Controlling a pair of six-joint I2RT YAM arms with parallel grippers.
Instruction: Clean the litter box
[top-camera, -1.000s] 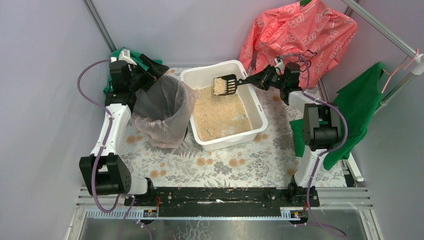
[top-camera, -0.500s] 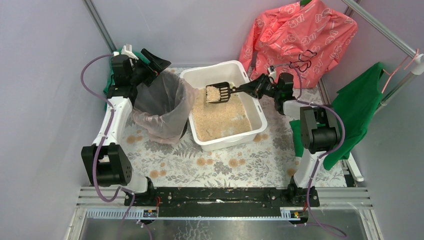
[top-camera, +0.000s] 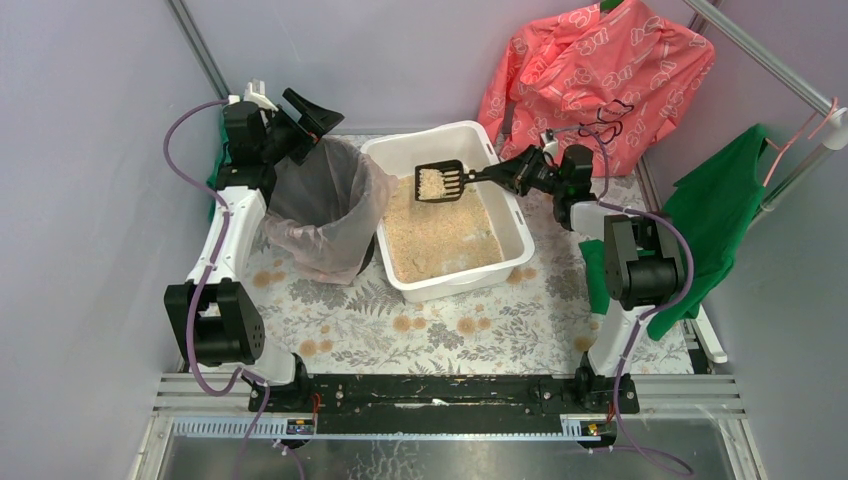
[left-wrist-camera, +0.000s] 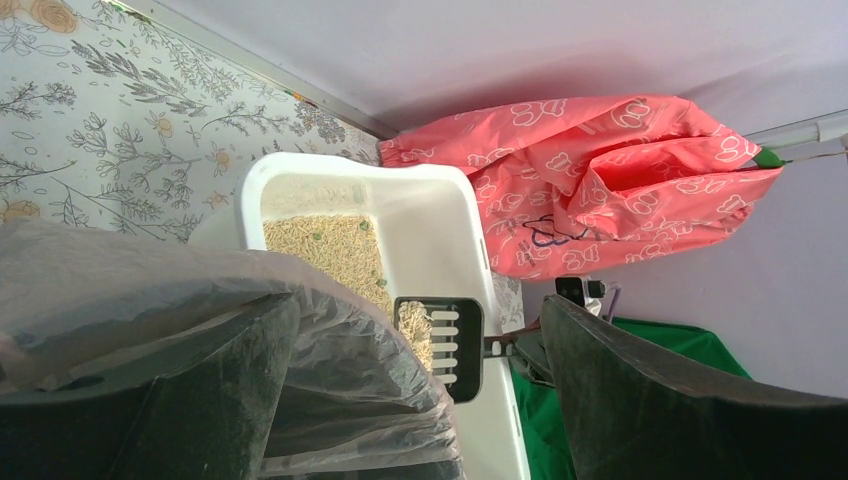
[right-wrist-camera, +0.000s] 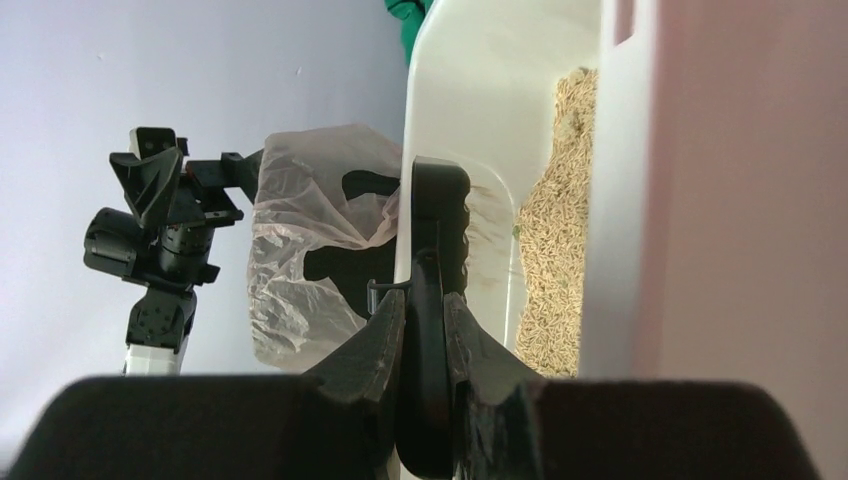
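The litter box (top-camera: 455, 280) is a white tub with tan granules, standing mid-table. My right gripper (top-camera: 512, 170) is shut on the handle of a black slotted scoop (top-camera: 440, 183), held over the tub's far left part with some litter in it. In the right wrist view the fingers (right-wrist-camera: 380, 335) clamp the handle (right-wrist-camera: 428, 300), with the tub (right-wrist-camera: 470, 100) ahead. My left gripper (top-camera: 305, 122) is open at the far rim of the black bag-lined bin (top-camera: 320, 215). The left wrist view shows the bag (left-wrist-camera: 330, 340), the scoop (left-wrist-camera: 455, 340) and the tub (left-wrist-camera: 440, 200).
A pink printed cloth (top-camera: 600, 70) hangs at the back right and a green cloth (top-camera: 720, 210) at the right, by a metal pole (top-camera: 800, 160). A floral mat (top-camera: 400, 320) covers the table. The bin stands close against the tub's left side.
The scoop has moved a little toward the front over the tub. The left gripper has shifted a little back and up at the bin's rim.
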